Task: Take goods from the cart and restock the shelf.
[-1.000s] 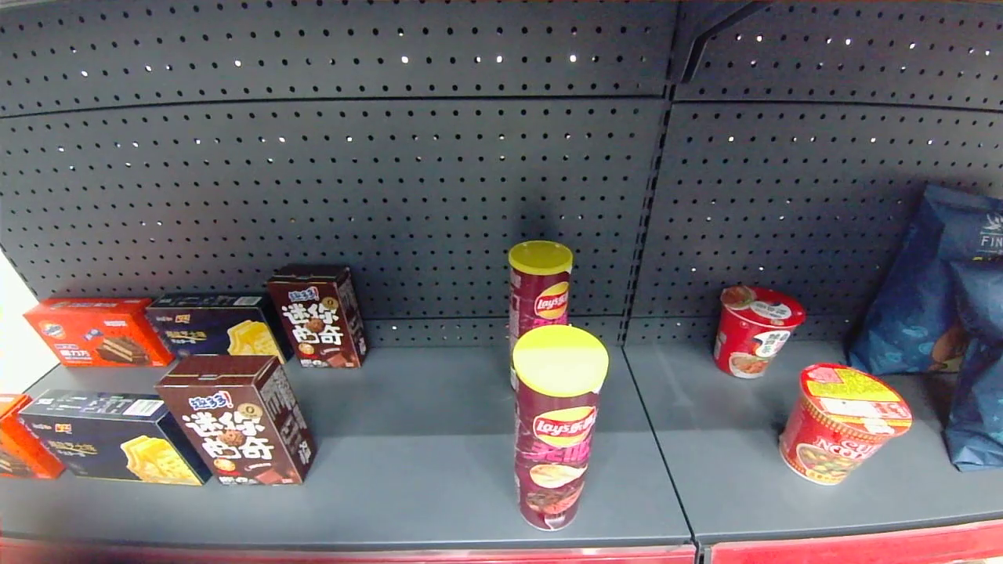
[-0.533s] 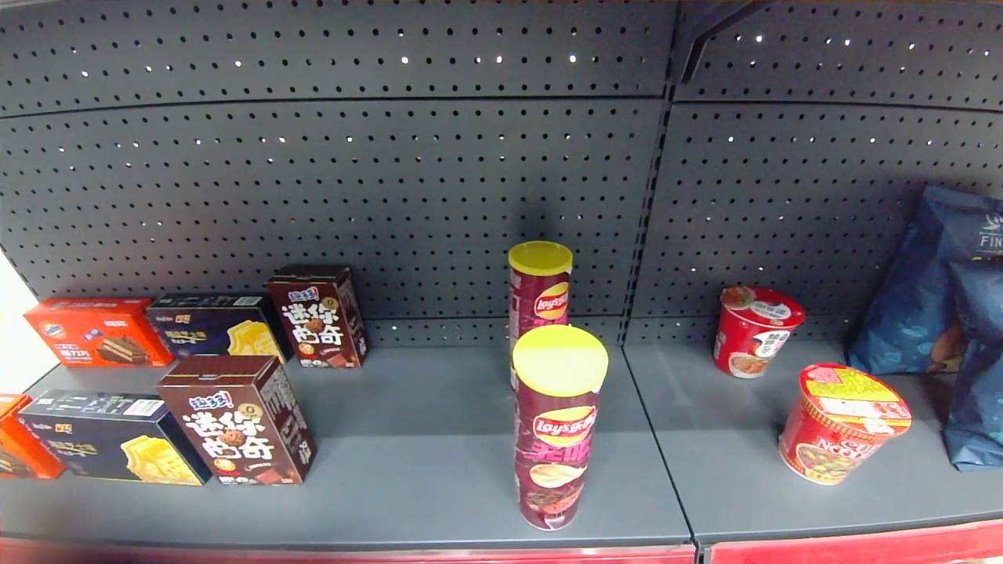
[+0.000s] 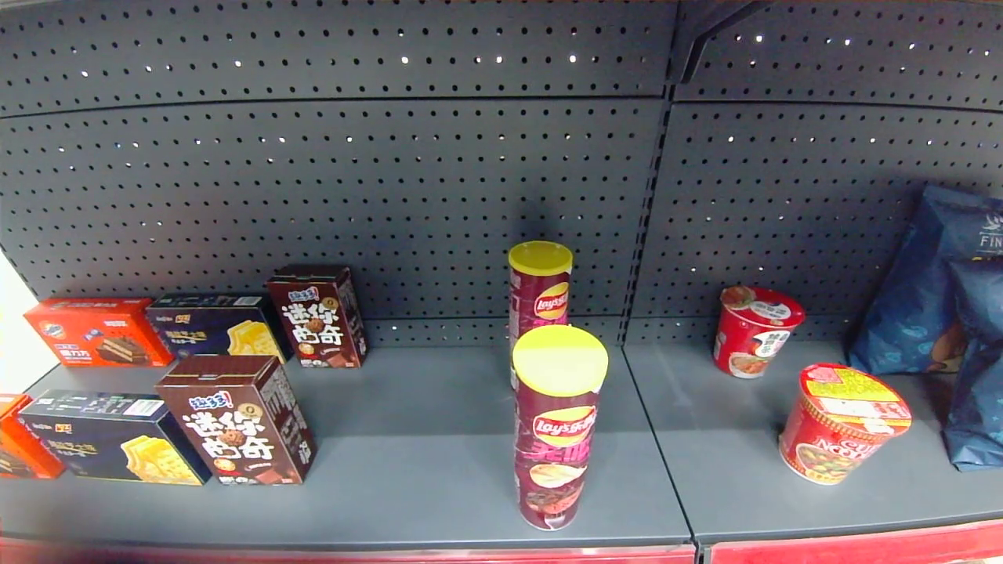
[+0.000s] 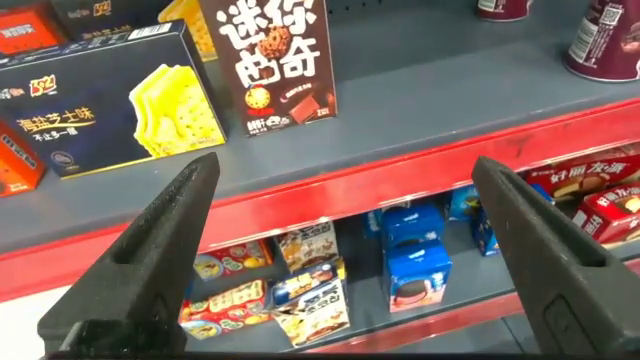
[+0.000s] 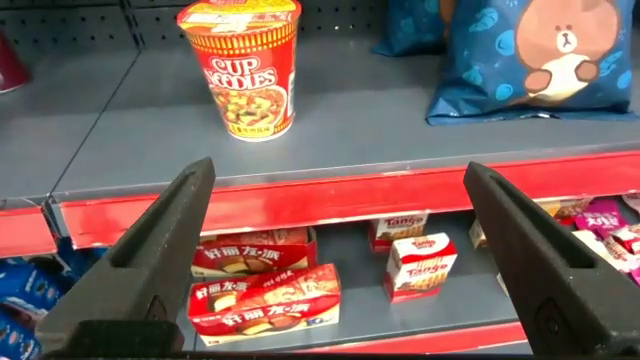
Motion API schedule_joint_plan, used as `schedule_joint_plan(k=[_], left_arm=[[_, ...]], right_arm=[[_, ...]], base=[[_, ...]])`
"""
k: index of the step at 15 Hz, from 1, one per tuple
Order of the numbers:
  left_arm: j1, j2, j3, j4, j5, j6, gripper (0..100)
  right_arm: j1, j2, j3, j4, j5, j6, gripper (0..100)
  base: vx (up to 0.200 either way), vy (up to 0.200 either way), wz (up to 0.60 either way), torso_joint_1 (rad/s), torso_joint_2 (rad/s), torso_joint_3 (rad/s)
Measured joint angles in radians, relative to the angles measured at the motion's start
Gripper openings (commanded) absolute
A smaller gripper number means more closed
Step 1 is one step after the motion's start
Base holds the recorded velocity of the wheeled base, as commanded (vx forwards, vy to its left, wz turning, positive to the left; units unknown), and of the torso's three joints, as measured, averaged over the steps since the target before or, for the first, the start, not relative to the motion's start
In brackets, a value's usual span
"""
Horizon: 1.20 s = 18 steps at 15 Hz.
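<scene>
Grey steel shelf stands before the robot, partly stocked, and nothing on it has shifted over the last second: the head view matches the earlier ones item for item. Two chip cans stand upright near the middle, the front chip can close to the edge and the rear chip can just behind it by the back panel. Boxes sit on the robot's left, a brown biscuit box nearest the cans. On the right are two noodle cups, the front noodle cup near the edge, with blue bags beyond.

The left gripper hangs out in front of the shelf's red edge, facing the brown biscuit box, its jaws spread wide with nothing between them. The right gripper hangs likewise, facing the front noodle cup, jaws spread and empty.

With nothing in hand, this looks like a gap between placements. The bare stretch between the boxes and the cans seems the likeliest spot left to fill, so the next move calls for a turn to the cart for another item.
</scene>
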Motion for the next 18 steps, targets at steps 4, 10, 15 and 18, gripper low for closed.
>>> schedule_joint_plan(k=[4, 10, 15, 18], left_arm=[[0.001, 0.001, -0.001, 0.0, 0.0, -0.004, 100], [0.0, 0.002, 0.0, 0.0, -0.001, 0.0, 100], [0.0, 0.002, 0.001, 0.0, -0.001, -0.001, 100], [0.0, 0.003, 0.001, -0.001, -0.003, 0.009, 100]], right_arm=[[0.001, 0.0, 0.0, 0.001, 0.006, -0.005, 100], [0.0, 0.001, 0.0, 0.0, 0.006, -0.007, 100], [0.0, 0.001, 0.0, 0.0, 0.005, -0.006, 100], [0.0, 0.002, 0.0, 0.0, 0.012, -0.012, 100]], base=[[0.0, 0.0, 0.15, 0.001, 0.0, 0.001], [0.0, 0.0, 0.0, 0.0, 0.0, 0.0], [0.0, 0.0, 0.0, 0.0, 0.0, 0.0], [-0.067, 0.0, 0.0, 0.001, 0.0, 0.002]])
